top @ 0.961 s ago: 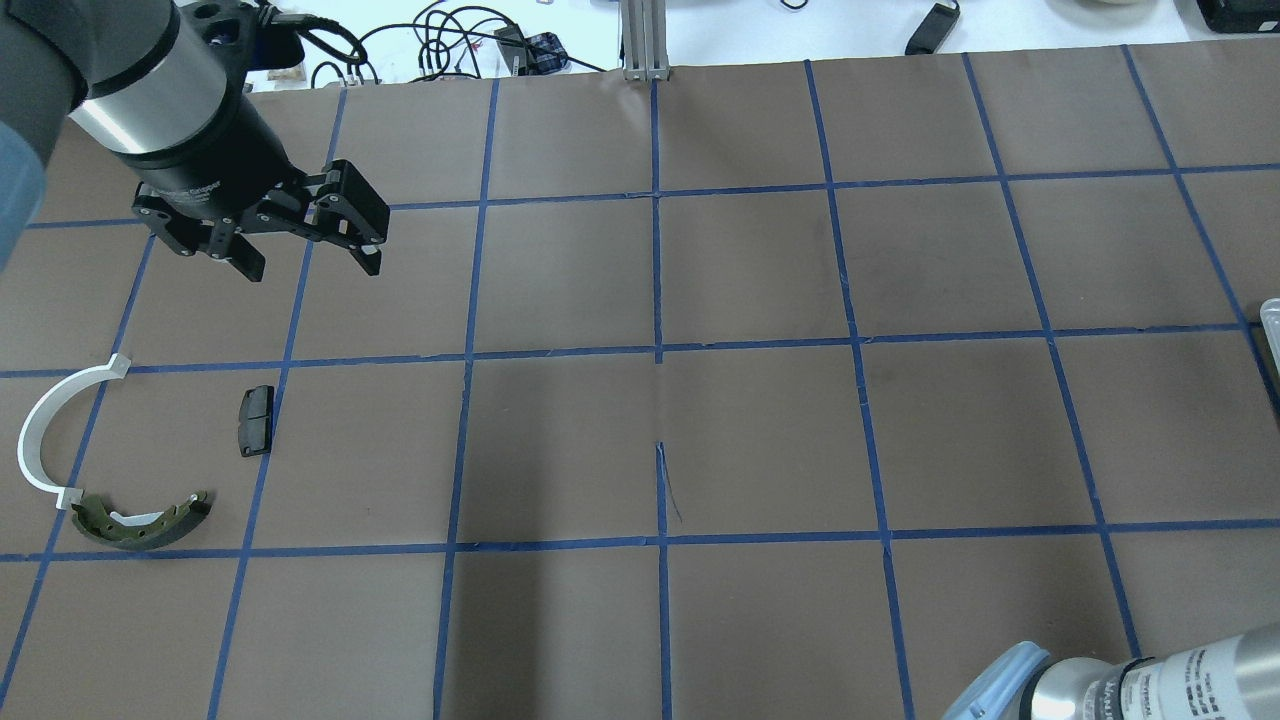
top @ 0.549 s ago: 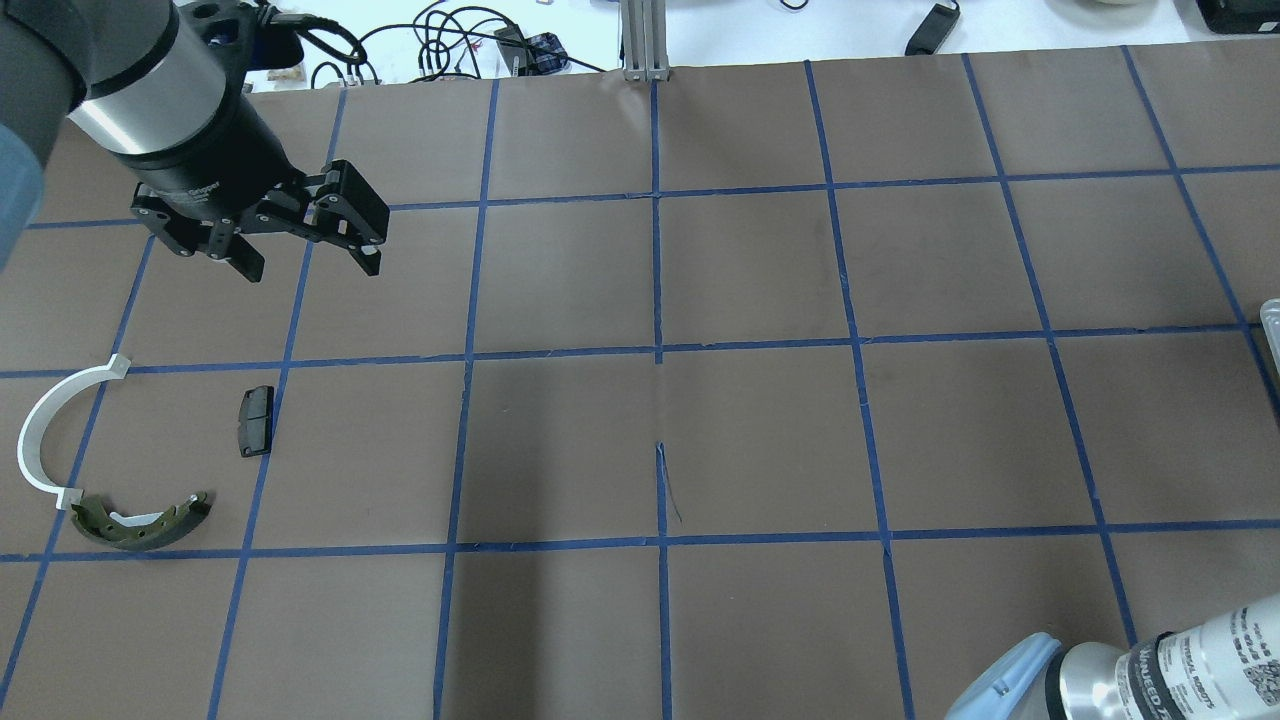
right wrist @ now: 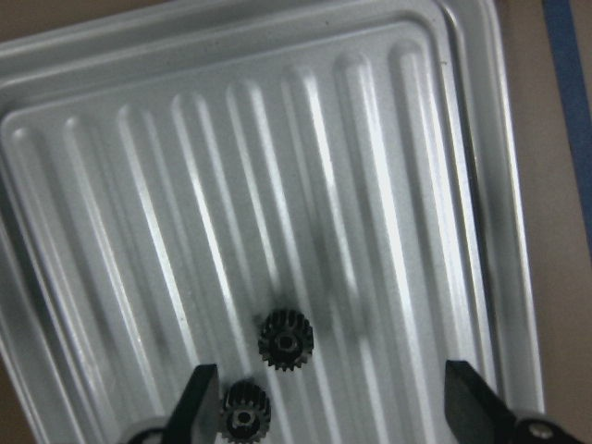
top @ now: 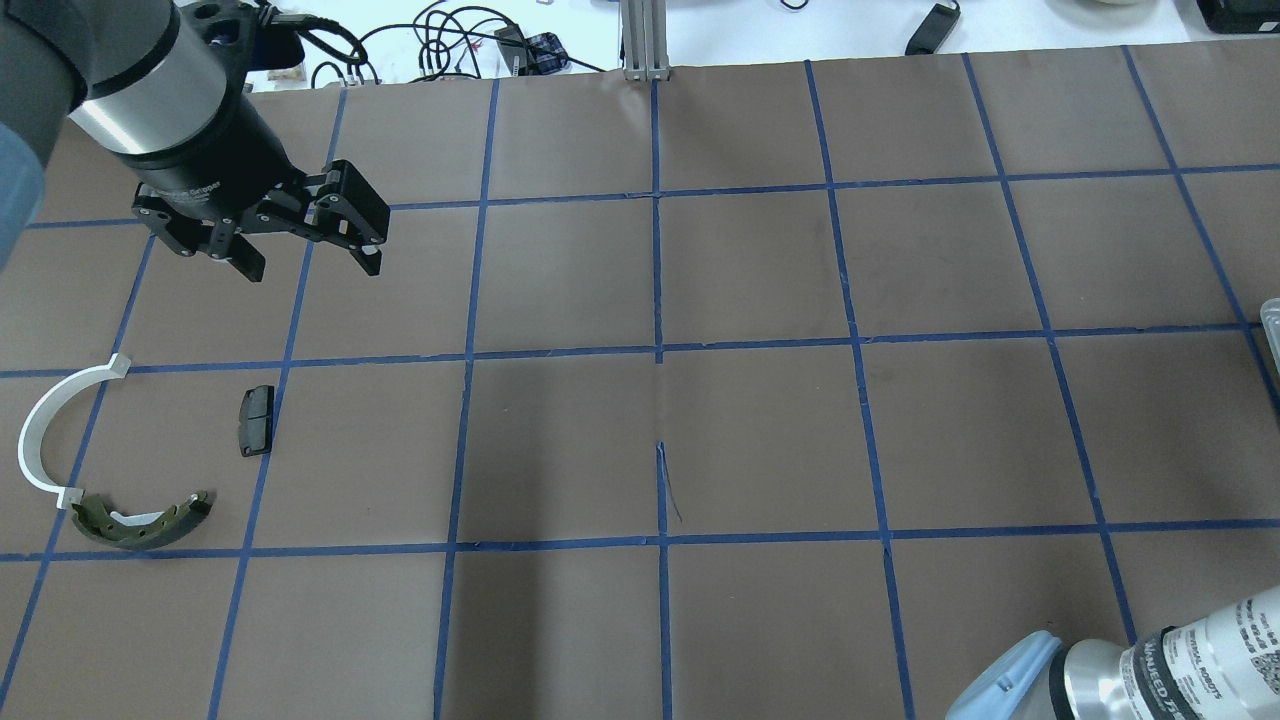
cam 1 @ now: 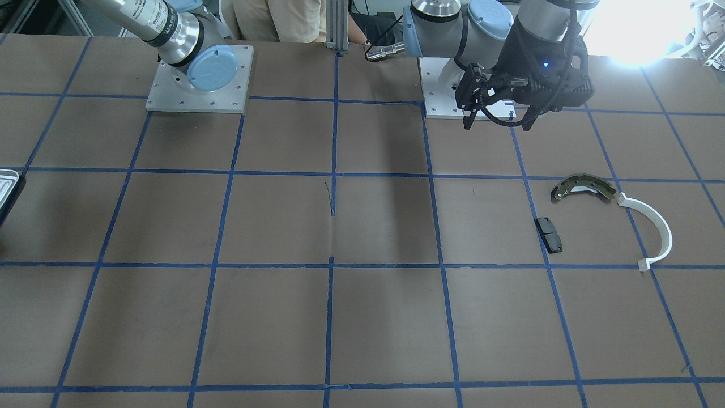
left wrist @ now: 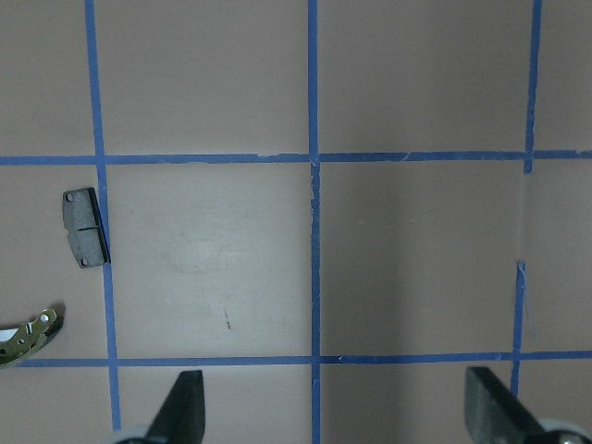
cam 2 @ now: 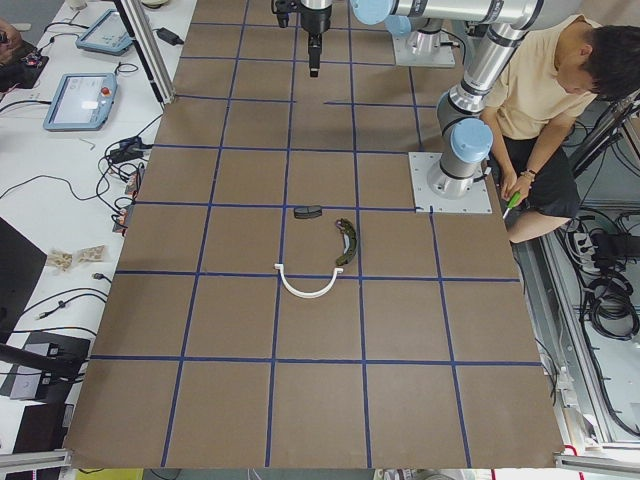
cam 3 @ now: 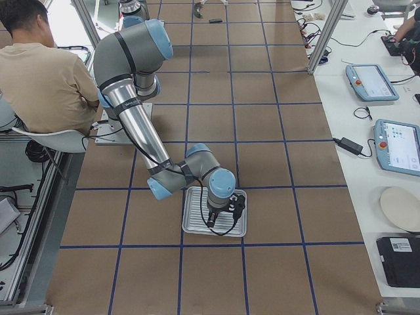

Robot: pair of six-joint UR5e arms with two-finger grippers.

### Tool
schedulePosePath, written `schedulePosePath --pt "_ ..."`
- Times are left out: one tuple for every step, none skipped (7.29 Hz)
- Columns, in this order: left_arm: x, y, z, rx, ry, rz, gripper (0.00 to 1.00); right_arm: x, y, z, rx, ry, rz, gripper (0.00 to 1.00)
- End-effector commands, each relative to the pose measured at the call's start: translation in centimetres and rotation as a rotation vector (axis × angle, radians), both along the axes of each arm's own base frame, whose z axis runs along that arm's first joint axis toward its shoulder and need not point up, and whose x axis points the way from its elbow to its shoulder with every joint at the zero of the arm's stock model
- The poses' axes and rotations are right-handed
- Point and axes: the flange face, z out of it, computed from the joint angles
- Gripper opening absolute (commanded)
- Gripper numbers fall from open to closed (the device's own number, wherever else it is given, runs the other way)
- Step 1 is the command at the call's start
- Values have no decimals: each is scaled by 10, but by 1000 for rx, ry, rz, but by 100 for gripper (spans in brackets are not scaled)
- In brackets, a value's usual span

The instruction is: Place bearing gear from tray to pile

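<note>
Table [top: 760, 430]: the broad middle squares are bare brown paper, open to a pass from either side. Left end: white arc [top: 27, 438], brake shoe [top: 150, 533] and black pad [top: 255, 421] lie flat and low. The arc's near end meets the shoe or nearly so. The pad sits apart, with a bare gap between it and the other two. Left gripper [top: 310, 262] hangs over the squares farther out, fingers spread, nothing beneath. Far edge, centre: upright aluminium post [top: 645, 40]. Right end: tray [right wrist: 370, 185], raised rim all round, ridged floor mostly bare. First gear [right wrist: 286, 340] and second gear [right wrist: 245, 408] sit close together. Right gripper [right wrist: 331, 400] is above them, fingers wide. The second gear is just beside one finger; there is open floor toward the other.
</note>
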Motion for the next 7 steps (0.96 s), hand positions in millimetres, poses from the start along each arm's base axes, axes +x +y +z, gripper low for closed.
schedulePosePath --pt "0 0 0 0 0 -1 100 2 1 -8 -11 18 -13 85" --pt "0 0 0 -1 0 -1 100 2 1 -9 -10 17 -13 82" --pt "0 0 0 -1 0 -1 100 2 1 -12 -5 12 -12 76" --pt "0 0 0 -1 0 -1 100 1 1 -19 0 5 -9 70" --pt "0 0 0 -1 0 -1 100 1 1 -22 4 2 -9 65" --pt "0 0 0 -1 2 -1 100 1 1 -21 3 3 -9 45" --pt "0 0 0 -1 2 -1 100 2 1 -19 5 0 -10 20"
